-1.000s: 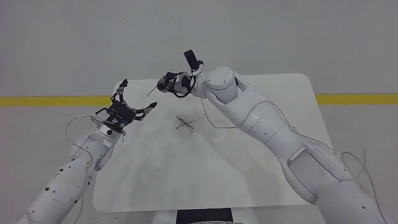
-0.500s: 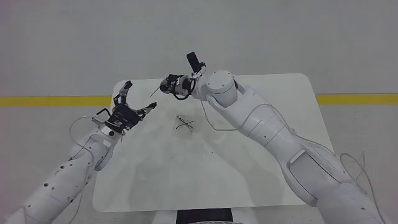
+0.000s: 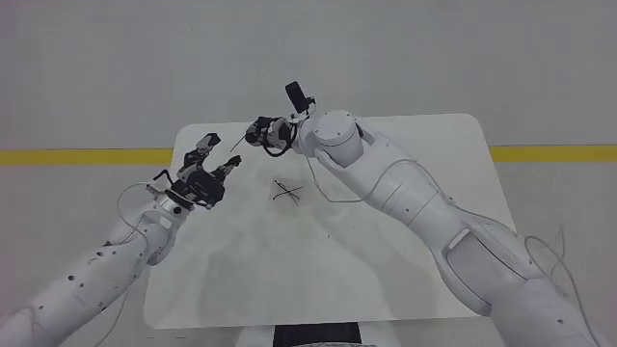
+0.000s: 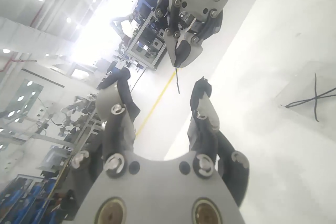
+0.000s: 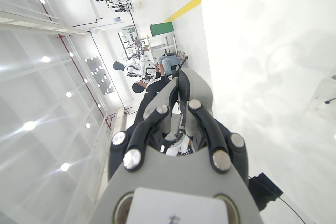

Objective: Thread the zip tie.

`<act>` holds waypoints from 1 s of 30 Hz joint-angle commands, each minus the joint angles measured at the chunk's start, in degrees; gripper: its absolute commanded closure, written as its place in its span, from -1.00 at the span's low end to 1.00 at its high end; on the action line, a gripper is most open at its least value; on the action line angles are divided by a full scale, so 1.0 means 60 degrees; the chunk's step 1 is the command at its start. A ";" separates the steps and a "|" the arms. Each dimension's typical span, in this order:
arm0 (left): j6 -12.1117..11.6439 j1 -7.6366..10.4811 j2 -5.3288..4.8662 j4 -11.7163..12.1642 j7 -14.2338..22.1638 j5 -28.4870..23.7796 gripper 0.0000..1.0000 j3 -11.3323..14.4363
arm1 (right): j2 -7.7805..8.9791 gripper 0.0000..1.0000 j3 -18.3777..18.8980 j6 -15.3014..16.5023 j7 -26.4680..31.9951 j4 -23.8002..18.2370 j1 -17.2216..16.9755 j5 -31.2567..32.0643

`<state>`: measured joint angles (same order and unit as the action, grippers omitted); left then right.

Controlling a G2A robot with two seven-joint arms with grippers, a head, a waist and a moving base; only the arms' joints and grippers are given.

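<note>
My right gripper (image 3: 252,135) hovers over the far left part of the white table (image 3: 386,251), shut on a thin black zip tie (image 3: 235,142) whose free end sticks out toward the left arm. In the left wrist view that gripper (image 4: 181,58) faces me with the zip tie's tip (image 4: 177,80) hanging just beyond my open left gripper (image 4: 162,83). From above, the left gripper (image 3: 222,150) sits a short way from the tip, fingers spread. The right wrist view shows its own fingers (image 5: 181,83) pressed together.
A few loose black zip ties (image 3: 286,191) lie crossed on the table near its middle left, also seen from the left wrist (image 4: 313,99). The table's left edge runs close to both grippers. Bare tabletop (image 5: 262,25) spreads to the right and front.
The left gripper has moved closer to the right gripper and turned toward the zip tie's tip, its fingers less spread. The right gripper has shifted only slightly.
</note>
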<state>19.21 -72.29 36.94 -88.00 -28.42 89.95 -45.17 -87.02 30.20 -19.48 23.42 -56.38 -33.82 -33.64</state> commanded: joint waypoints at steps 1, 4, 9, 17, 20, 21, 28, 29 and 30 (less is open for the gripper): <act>0.0045 0.0185 -0.0076 -0.0007 0.0067 0.0000 0.06 0.0281 | -0.0006 1.00 -0.0017 0.0000 -0.0014 -0.0016 0.0000 -0.0014; 0.0045 0.0407 -0.0155 -0.0016 0.0181 0.0000 0.06 0.0544 | -0.0025 1.00 -0.0063 0.0000 0.0014 0.0001 0.0026 -0.0025; 0.0045 0.0645 -0.0221 0.0039 0.0289 0.0000 0.12 0.0761 | -0.0067 1.00 -0.0151 0.0000 0.0102 0.0124 0.0119 -0.0066; 0.0045 0.0851 -0.0214 0.0116 0.0398 0.0000 0.28 0.0935 | -0.0141 1.00 -0.0243 0.0000 0.0159 0.0319 0.0225 -0.0158; 0.0045 0.0909 -0.0198 0.0155 0.0406 0.0000 0.42 0.0985 | -0.0173 1.00 -0.0273 0.0000 0.0183 0.0395 0.0260 -0.0192; 0.0045 0.0930 -0.0190 0.0173 0.0406 0.0000 0.44 0.1004 | -0.0188 1.00 -0.0282 0.0000 0.0192 0.0426 0.0277 -0.0205; 0.0045 0.1011 -0.0145 0.0248 0.0401 0.0000 0.54 0.1089 | -0.0257 1.00 -0.0297 0.0000 0.0254 0.0560 0.0344 -0.0236; 0.0045 0.1021 -0.0139 0.0257 0.0401 0.0000 0.58 0.1100 | -0.0264 1.00 -0.0297 0.0000 0.0266 0.0578 0.0352 -0.0237; 0.0045 0.1033 -0.0134 0.0267 0.0398 0.0000 0.64 0.1110 | -0.0271 1.00 -0.0297 0.0000 0.0280 0.0598 0.0361 -0.0236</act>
<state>19.48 -66.16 36.10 -86.45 -26.01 89.95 -38.57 -88.62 28.42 -19.48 25.03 -52.89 -31.70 -35.06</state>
